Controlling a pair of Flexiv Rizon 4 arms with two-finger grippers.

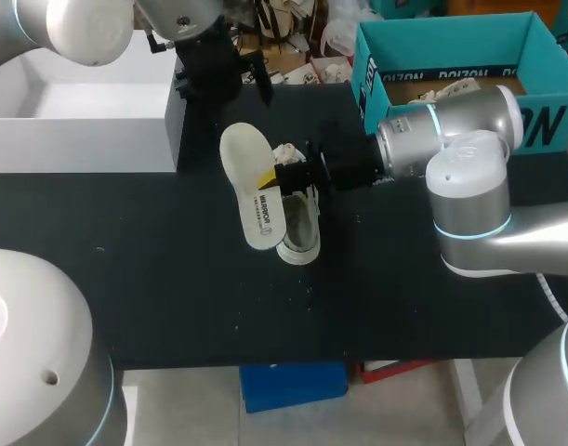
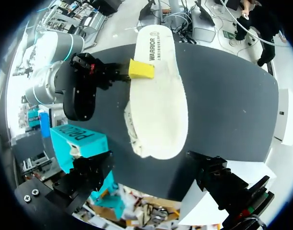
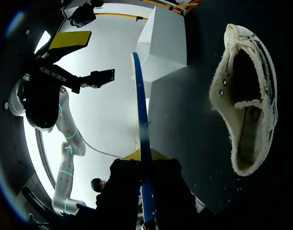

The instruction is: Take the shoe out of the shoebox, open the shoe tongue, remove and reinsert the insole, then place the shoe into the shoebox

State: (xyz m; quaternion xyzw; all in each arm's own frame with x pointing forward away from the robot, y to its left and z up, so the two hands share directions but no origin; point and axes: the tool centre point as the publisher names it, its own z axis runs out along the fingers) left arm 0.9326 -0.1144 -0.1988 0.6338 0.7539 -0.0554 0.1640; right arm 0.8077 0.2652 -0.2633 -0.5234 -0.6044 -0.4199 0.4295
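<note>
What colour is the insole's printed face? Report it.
The insole is white, with dark print at one end; left wrist view shows it best.

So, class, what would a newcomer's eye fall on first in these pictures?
The white insole, pinched by the right end effector, stands out over the middle of the black table. Close beside it lies the pale shoe with its mouth open, and the teal shoebox sits at the far right corner.

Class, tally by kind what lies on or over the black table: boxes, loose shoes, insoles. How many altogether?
Boxes: 2, the white box and the teal box
Shoes: 1, the shoe lying loose
Insoles: 1, the insole in the right gripper
Total: 4
</note>
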